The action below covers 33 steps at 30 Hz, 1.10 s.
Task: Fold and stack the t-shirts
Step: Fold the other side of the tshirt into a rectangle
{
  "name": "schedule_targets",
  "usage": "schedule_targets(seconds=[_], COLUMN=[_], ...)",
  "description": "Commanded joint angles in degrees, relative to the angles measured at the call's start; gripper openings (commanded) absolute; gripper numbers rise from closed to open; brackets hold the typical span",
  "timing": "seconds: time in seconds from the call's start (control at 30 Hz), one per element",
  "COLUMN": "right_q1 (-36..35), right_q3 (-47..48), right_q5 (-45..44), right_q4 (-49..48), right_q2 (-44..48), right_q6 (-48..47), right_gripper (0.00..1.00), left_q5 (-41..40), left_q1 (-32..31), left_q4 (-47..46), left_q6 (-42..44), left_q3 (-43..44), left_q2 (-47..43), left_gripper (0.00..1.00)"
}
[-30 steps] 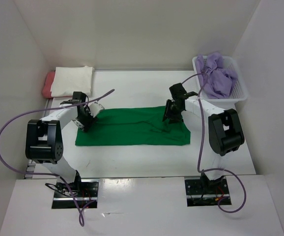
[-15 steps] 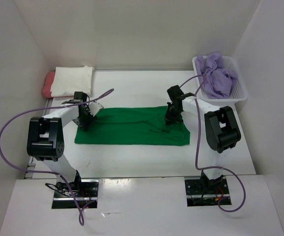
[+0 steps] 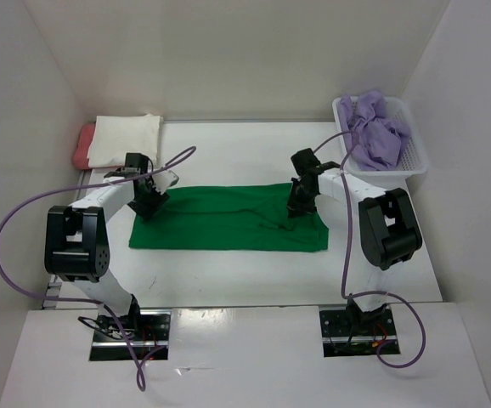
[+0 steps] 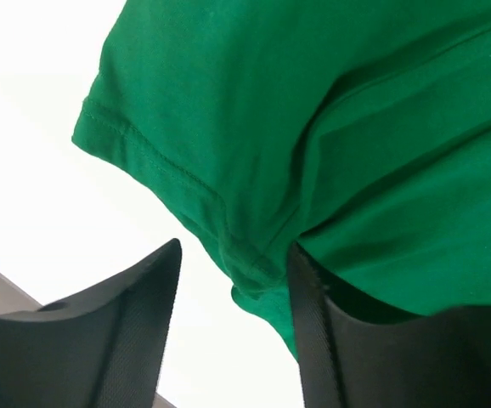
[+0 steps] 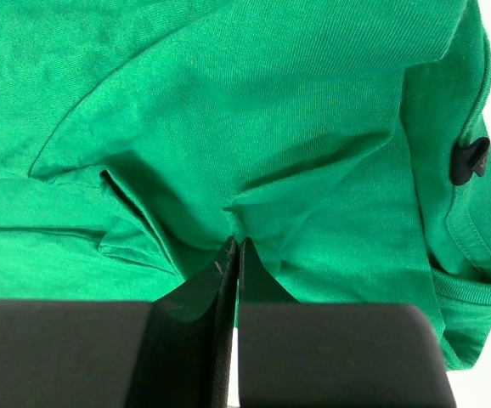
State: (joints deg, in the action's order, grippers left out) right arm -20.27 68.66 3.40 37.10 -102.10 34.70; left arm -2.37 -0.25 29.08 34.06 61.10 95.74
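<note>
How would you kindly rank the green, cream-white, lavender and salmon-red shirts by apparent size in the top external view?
1. green shirt, spread flat.
2. cream-white shirt, folded, and lavender shirt, bunched in the basket: too alike to rank.
3. salmon-red shirt: only an edge shows beside the cream-white one.

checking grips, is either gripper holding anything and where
Right gripper pinches a pucker of the green t-shirt near its right end; left gripper stands open at the left hem, holding nothing.
</note>
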Motion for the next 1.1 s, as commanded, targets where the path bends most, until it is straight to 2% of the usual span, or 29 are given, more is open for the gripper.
schedule_targets(seconds=[0.0,0.07,0.13,0.2,0.23,0.3,0.37,0.4,0.53,0.87,0.93,1.0,1.03,1.07], right_q1=[-0.56,-0.56,-0.56,-0.56,-0.56,-0.56,-0.56,-0.56,-0.03,1.11,1.11,1.11,1.11,1.11], right_q3=[-0.64,-0.64,-0.64,-0.64,-0.64,-0.64,-0.64,-1.16,-2.21,-8.01,-9.16,-11.00,-11.53,-12.14], right_q5=[-0.50,-0.50,-0.50,-0.50,0.11,0.12,0.12,0.12,-2.95,-2.26,-0.16,1.43,2.04,3.44], right_q4=[0.87,0.87,0.87,0.87,0.87,1.56,2.36,3.23,6.31,9.66,9.66,7.82,7.11,6.32], right_q2=[2.88,2.88,2.88,3.40,3.40,4.01,4.71,4.72,8.58,13.60,13.60,13.60,13.60,13.60], right_q6=[0.28,0.28,0.28,0.28,0.28,0.80,0.81,0.81,0.81,2.57,3.09,3.10,3.62,3.62], right_gripper=[0.00,0.00,0.00,0.00,0.00,0.00,0.00,0.00,0.00,0.00,0.00,0.00,0.00,0.00], left_q5=[0.71,-0.17,-1.67,-3.34,-3.86,-4.65,-6.06,-7.28,-10.81,-13.19,-13.19,-13.19,-12.66,-12.66], left_q1=[-0.01,-0.54,-0.54,-0.54,-0.54,-0.54,-0.54,-0.54,-0.54,-1.07,-1.77,-2.30,-2.30,-2.30], left_q4=[-0.25,1.15,1.94,1.94,1.07,-0.33,-2.00,-2.62,-7.44,-7.55,-7.55,-6.24,-5.53,-4.92], left_q6=[-0.67,0.47,0.48,0.48,0.48,0.48,0.48,0.48,3.28,7.24,7.77,7.25,7.24,6.64], left_q3=[1.48,1.48,1.48,0.95,0.25,0.25,0.25,0.86,1.48,-1.42,-2.56,-2.57,-2.57,-2.57], left_q2=[1.45,2.95,4.36,5.07,5.07,3.93,3.23,2.35,-0.99,-0.91,-0.39,0.14,0.14,0.14], left_gripper=[0.59,0.55,0.44,0.32,0.19,0.08,0.01,0.00,0.00,0.02,0.09,0.21,0.43,0.49])
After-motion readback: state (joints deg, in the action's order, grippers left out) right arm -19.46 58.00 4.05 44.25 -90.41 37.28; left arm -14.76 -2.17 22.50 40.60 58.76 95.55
